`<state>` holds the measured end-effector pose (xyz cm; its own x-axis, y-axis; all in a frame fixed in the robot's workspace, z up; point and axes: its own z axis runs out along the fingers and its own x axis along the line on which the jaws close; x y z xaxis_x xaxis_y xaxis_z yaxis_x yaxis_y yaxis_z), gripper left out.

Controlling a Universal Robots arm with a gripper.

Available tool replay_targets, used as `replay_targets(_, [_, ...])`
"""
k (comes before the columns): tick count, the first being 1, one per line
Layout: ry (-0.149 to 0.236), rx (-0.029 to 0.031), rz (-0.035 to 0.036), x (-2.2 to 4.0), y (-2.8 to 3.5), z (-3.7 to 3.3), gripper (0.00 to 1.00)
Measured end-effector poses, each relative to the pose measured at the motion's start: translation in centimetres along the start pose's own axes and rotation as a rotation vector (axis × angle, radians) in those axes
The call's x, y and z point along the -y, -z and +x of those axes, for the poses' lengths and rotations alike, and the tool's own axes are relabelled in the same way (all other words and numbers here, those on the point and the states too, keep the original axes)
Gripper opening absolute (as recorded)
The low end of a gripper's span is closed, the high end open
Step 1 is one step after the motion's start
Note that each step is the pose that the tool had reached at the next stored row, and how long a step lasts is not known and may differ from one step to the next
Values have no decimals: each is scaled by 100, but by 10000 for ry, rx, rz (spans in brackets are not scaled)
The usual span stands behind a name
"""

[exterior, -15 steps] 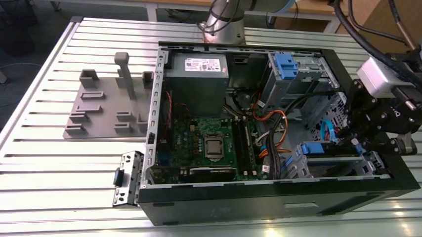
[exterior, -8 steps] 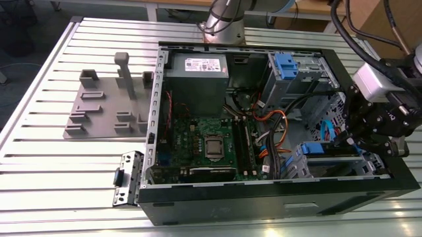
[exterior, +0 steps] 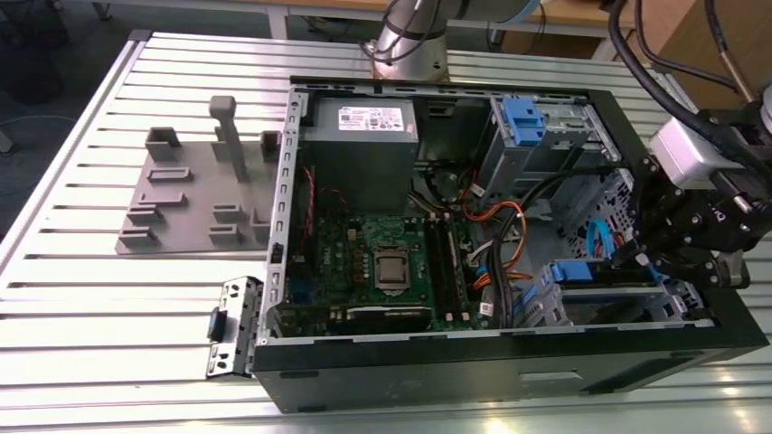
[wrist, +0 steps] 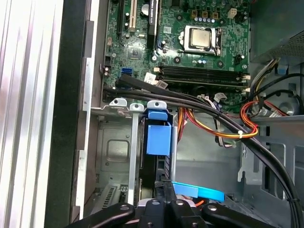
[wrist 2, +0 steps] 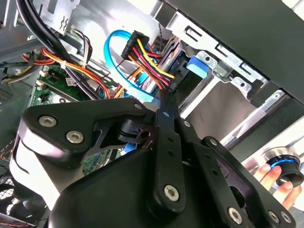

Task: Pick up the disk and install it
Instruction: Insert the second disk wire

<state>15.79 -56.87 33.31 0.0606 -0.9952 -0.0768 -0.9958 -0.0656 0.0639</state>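
1. Inside the open computer case (exterior: pixel 675 348), left of the drive cage (exterior: pixel 609 303), the motherboard (exterior: pixel 386 262) lies bare.
2. At the cage, the disk (wrist: pixel 158 140) stands slotted in its bay, seemingly installed or nearly so.
3. Right of it, the gripper (exterior: pixel 645 262) hovers close; whether it clamps the disk, I cannot tell.

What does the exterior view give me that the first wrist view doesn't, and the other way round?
Exterior view alone: the whole open computer case on the slatted table, the grey fixture plate at the exterior view's left, and the grey metal box.

First wrist view alone: a close look down the drive bay, with the disk standing in a slot.

Both: the motherboard, the blue carrier, and the gripper at the bay.
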Motion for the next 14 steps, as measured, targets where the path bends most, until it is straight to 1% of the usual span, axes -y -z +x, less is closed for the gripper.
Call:
replay_targets(1, [0, 4, 0, 6, 14, -1, 10])
replay_targets(3, [-1, -13, -1, 14, 65, -3, 10])
replay_targets(4, [-1, -9, -2, 17, 92, -5, 10])
replay_targets(6, [-2, -11, -2, 19, 160, -10, 10])
replay_targets(9, [-3, -12, -5, 16, 278, -18, 10])
replay_targets(10, [-2, -14, -5, 16, 297, -20, 10])
replay_targets(14, [-2, -10, -6, 15, 297, -20, 10])
